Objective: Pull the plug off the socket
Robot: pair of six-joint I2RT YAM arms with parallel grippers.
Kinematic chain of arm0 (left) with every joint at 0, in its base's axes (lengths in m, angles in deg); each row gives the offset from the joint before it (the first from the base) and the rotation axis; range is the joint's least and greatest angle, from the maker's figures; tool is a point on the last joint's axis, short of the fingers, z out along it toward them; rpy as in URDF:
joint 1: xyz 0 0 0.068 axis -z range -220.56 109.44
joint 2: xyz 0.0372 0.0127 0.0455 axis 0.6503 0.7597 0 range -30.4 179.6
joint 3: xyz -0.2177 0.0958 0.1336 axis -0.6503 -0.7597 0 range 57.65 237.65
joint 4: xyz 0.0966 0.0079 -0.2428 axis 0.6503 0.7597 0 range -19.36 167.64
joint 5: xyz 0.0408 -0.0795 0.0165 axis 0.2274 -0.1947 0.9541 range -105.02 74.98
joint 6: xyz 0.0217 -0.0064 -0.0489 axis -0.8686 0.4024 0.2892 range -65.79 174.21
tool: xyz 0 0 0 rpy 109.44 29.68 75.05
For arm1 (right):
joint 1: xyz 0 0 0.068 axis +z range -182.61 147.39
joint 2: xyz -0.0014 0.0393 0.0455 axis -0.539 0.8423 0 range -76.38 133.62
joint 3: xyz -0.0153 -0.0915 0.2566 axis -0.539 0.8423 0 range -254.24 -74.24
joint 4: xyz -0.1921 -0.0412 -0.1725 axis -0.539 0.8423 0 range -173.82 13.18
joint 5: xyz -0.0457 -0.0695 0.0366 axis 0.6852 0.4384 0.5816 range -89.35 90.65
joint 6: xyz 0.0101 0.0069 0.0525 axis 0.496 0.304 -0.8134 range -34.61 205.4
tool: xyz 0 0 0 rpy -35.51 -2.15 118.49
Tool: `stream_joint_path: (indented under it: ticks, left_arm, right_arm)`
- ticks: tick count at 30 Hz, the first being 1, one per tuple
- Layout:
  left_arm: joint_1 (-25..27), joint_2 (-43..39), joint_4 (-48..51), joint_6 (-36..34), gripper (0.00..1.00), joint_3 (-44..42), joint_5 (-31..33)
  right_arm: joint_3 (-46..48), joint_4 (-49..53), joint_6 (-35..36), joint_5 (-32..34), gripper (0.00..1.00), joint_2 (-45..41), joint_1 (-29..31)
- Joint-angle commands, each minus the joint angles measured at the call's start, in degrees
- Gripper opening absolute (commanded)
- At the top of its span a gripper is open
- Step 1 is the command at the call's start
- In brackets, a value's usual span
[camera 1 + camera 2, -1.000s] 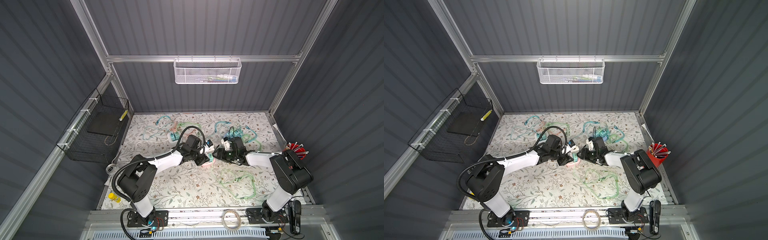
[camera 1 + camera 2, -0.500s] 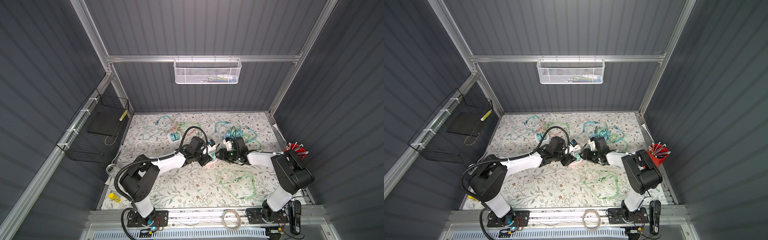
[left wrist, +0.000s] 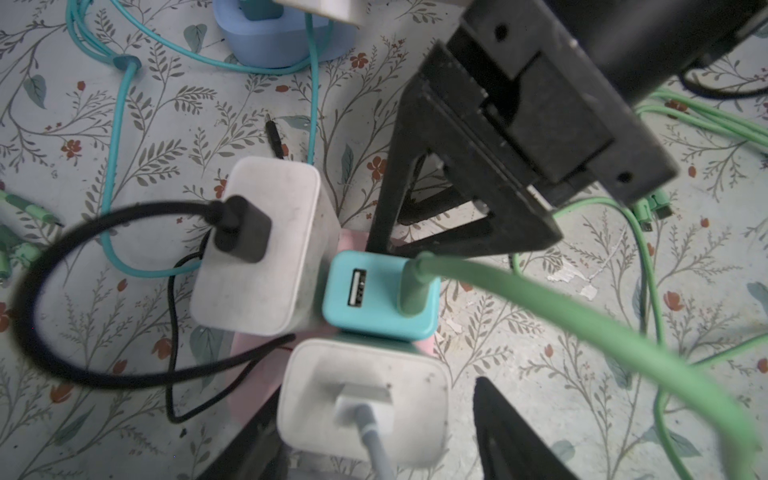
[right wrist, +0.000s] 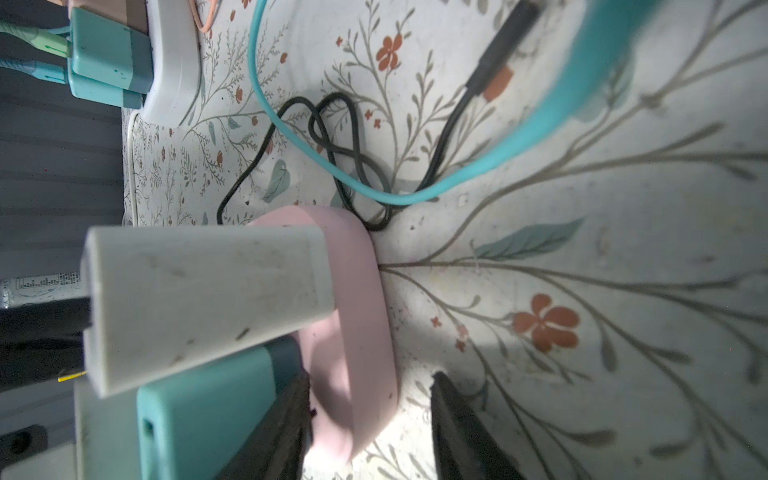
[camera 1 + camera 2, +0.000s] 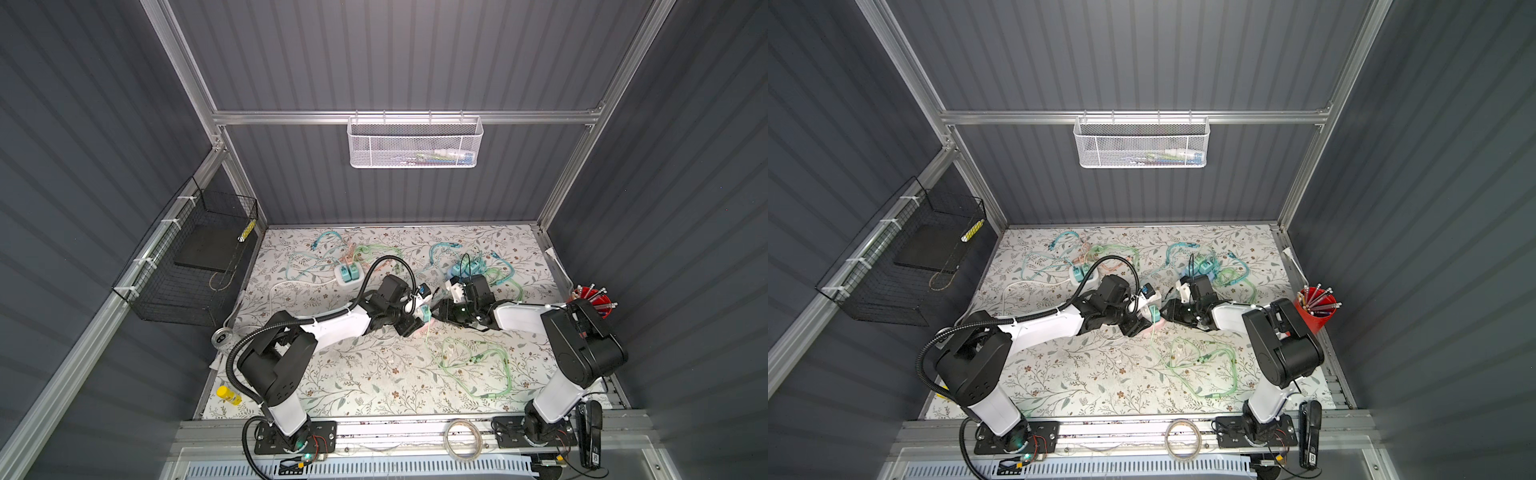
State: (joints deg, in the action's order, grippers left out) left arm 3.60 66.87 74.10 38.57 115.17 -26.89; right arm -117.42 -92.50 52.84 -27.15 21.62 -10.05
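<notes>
1. Mid-table on the floral-print tabletop (image 5: 374, 374), the pink oval plastic socket base (image 4: 357, 332) lies flat with three adapters plugged in, packed together.
2. Left gripper (image 3: 378, 388): jaws spread, straddling the white square charger plug (image 3: 361, 374) with the pale cable. A gap shows beside one finger, so no clamp.
3. Right gripper (image 4: 368, 376): jaws parted around the end of the socket base. A gap shows on one side, so it is not squeezing.
4. Teal two-port adapter (image 3: 374, 307) with a green cable and white block adapter (image 3: 266, 282) with a black cable are both seated and touch each other.
5. Progress: no plug is out; looks like pre-grasp. Remaining: pinch the plug, brace the base, pull it straight out.
</notes>
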Motion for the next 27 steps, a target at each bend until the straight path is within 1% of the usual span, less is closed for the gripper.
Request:
stream_joint_path:
  ticks: [1, 6, 13, 24, 27]
  left_arm:
    - [-0.9, -1.2, 1.5, -3.9, 0.67, -0.7, -2.5]
    - [-2.5, -0.4, 0.2, -5.6, 0.67, -0.6, -5.2]
    - [-3.1, 2.7, 1.2, -7.8, 0.66, 1.9, -6.6]
    - [-3.0, 3.8, -1.6, -6.6, 0.62, 1.9, -6.6]
    - [-2.9, 4.5, -1.6, -6.6, 0.60, 2.4, -8.4]
  right_arm:
    - [0.5, 0.9, 1.2, 0.8, 0.49, 0.1, -0.3]
    - [0.8, 0.6, 1.5, 0.3, 0.49, 0.0, -0.3]
    - [0.5, 0.1, 1.1, -0.3, 0.50, 0.1, -0.4]
    - [0.1, -1.0, 0.4, -1.9, 0.51, 1.0, -0.4]
    - [0.0, -0.9, 0.4, -1.8, 0.51, 1.0, -0.4]
